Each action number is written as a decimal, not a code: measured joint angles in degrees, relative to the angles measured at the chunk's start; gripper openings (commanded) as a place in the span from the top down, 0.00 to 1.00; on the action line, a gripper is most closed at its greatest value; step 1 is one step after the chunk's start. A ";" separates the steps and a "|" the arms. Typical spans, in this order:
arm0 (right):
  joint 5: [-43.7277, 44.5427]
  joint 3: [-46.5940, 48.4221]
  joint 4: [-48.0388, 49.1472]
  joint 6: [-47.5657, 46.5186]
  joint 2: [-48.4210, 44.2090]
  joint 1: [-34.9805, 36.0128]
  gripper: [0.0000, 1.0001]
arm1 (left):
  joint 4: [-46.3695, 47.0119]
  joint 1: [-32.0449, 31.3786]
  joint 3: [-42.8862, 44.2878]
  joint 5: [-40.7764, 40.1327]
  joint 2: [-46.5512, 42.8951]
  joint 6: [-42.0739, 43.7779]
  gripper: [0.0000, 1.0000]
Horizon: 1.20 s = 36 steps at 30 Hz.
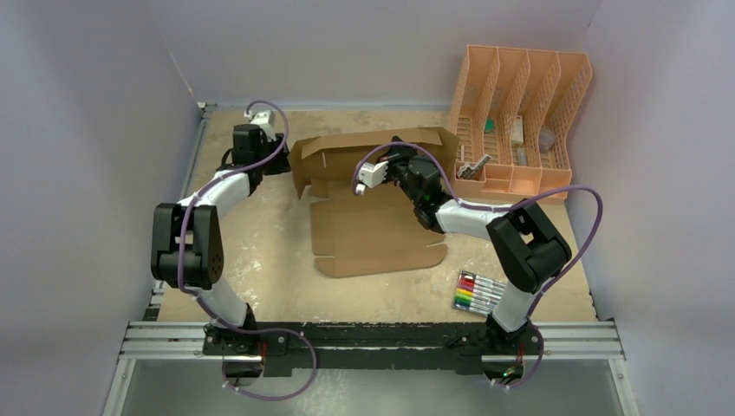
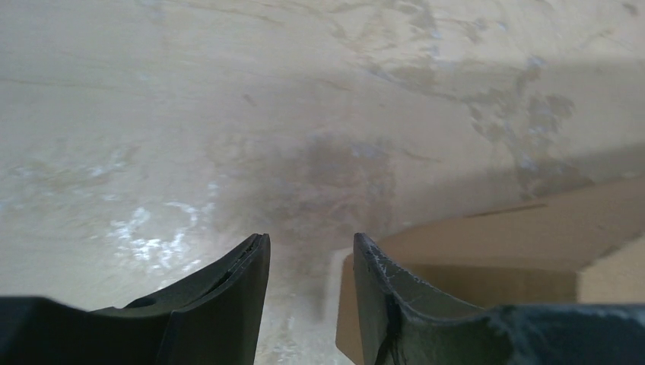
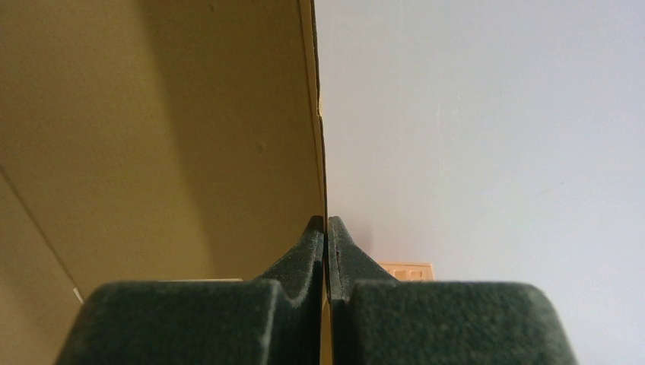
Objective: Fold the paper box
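Observation:
The paper box point(image 1: 373, 236) is a brown cardboard sheet lying flat mid-table, with its back panel point(image 1: 364, 147) standing up. My right gripper point(image 1: 401, 160) is at that raised panel. In the right wrist view the right gripper point(image 3: 325, 220) is shut on the panel's thin edge, and the cardboard face point(image 3: 152, 137) fills the left side. My left gripper point(image 1: 284, 165) sits at the box's left end. It shows open in the left wrist view point(image 2: 308, 239), over bare table. A cardboard corner point(image 2: 494, 243) lies just behind its right finger point(image 2: 380, 289), and nothing is pinched.
A peach slotted organizer point(image 1: 520, 121) holding small items stands at the back right, close to the right arm; its top edge shows in the right wrist view point(image 3: 407, 270). A pack of coloured markers point(image 1: 478, 292) lies front right. Grey walls enclose the table.

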 measured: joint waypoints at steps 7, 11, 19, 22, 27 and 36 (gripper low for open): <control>0.24 0.00 0.00 0.00 0.00 -0.07 1.00 | -0.70 -1.86 0.00 5.99 -0.04 0.24 0.59; 1.14 0.00 0.02 0.00 0.00 -0.22 1.00 | -1.81 -2.75 0.00 6.69 -0.76 1.07 0.62; 3.32 0.02 0.24 -0.02 0.00 -0.79 1.00 | -4.50 -4.52 0.00 8.87 -3.08 2.60 0.64; 3.34 0.04 0.26 -0.04 0.00 -0.79 1.00 | -6.32 -4.52 0.00 9.75 -4.00 3.23 0.64; 3.23 -0.02 0.70 -0.70 0.00 -0.87 1.00 | -7.89 -4.68 -0.09 11.21 -4.74 4.13 0.64; 0.76 -0.20 0.70 -2.97 0.00 -0.87 1.00 | -13.20 -10.78 -0.07 9.05 -5.51 7.65 0.66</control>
